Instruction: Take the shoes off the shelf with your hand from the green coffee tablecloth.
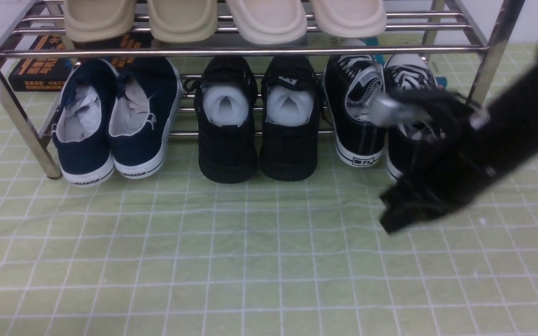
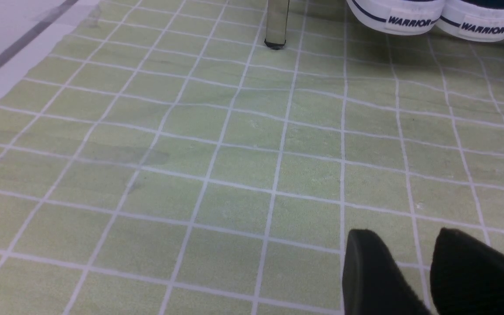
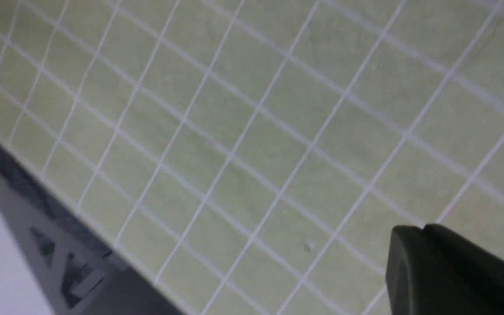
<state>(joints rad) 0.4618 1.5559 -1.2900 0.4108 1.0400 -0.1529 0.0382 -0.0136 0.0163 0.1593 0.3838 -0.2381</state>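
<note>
Shoes point(image 1: 355, 126): lower tier of the shelf point(image 1: 250, 50), right end, heels toward the camera, heel ends down by the cloth point(image 1: 250, 242).

Right pincer point(image 1: 437, 149) is a black jointed hand. It enters from the right, motion-blurred, over the right shoe of the pair. A silver piece on its upper part lies across that shoe's opening, just beside the left shoe's collar. It's nearly shut. Can't tell if it's opening, closing or still: too blurred, and the right wrist view shows only a dark corner of it above cloth.

Left pincer point(image 2: 411, 245): released. Its two black fingers point(image 2: 374, 275) are apart with cloth showing between them, low over the cloth. Shelf leg point(image 2: 277, 26) and navy slip-ons point(image 1: 115, 121) are ahead of it.

Black mesh pair point(image 1: 257, 121) sits mid-tier, between the navy pair and the shoes. Beige slippers point(image 1: 224, 18) are on the top tier. Books point(image 1: 40, 70) are behind the shelf, left side.
</note>
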